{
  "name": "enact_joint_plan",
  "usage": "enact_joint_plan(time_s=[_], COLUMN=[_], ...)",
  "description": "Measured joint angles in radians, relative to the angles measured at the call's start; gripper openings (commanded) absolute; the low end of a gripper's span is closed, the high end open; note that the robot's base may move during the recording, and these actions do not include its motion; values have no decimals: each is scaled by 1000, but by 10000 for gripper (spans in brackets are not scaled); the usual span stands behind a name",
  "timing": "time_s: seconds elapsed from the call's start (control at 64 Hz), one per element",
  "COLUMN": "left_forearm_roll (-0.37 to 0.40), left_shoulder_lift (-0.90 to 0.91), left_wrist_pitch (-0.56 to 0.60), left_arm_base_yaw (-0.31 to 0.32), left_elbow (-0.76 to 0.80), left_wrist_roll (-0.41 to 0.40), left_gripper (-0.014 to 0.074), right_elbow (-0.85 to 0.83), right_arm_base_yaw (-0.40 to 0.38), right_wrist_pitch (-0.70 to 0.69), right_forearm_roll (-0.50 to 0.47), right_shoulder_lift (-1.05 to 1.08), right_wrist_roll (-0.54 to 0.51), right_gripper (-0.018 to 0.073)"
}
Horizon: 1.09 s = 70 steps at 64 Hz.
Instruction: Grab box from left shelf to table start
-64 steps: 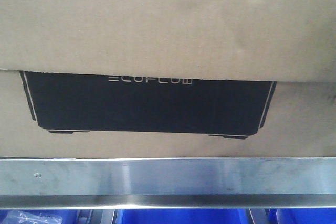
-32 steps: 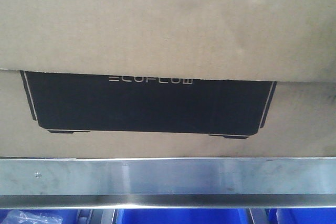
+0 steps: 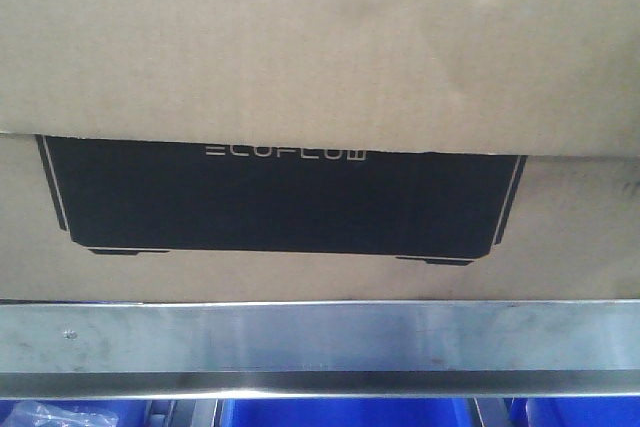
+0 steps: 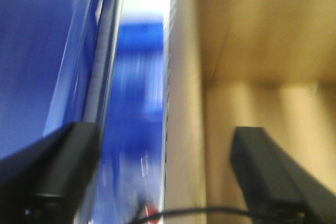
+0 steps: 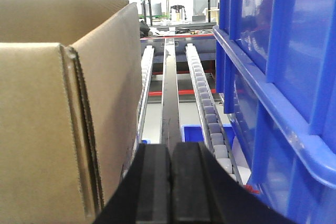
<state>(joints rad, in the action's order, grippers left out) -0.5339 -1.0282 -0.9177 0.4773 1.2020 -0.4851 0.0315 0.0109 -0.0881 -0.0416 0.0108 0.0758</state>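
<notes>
where the box is: on the left shelf, whose silver rail runs just below the box's black panel
left gripper: fingers spread, one either side of the box's side wall, likely so it can pinch that wall
right gripper: fingers pressed together on nothing, just beside the box's outer wall, between box and blue bin, likely to brace it
table: not in view
</notes>
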Motion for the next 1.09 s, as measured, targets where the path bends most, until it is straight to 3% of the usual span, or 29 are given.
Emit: enact_joint_plan(time_s=[0.125, 0.235, 0.391, 0.563, 0.688, 1.095], left_forearm_roll=[117, 170, 190, 298, 340, 350], left_shoulder_lift=[-75, -137, -225, -306, -339, -375], left_wrist_pitch=[-111, -184, -293, -331, -333, -333], left_arm_base_yaw=[0, -14, -74, -153, -177, -182], left_elbow=[91, 166, 264, 332, 356, 365], left_wrist_roll=[77, 113, 182, 264, 275, 251], left_gripper=[421, 417, 417, 417, 416, 373], right_elbow=[0, 0, 0, 0, 0, 0], right_arm_base_yaw=[0, 0, 0, 0, 0, 0], right_wrist_pitch=[0, 0, 0, 0, 0, 0], right_forearm_roll=[0, 0, 0, 0, 0, 0], right_shoulder_lift=[0, 0, 0, 0, 0, 0], right_wrist_roll=[0, 0, 0, 0, 0, 0], right_gripper=[25, 25, 25, 25, 25, 25])
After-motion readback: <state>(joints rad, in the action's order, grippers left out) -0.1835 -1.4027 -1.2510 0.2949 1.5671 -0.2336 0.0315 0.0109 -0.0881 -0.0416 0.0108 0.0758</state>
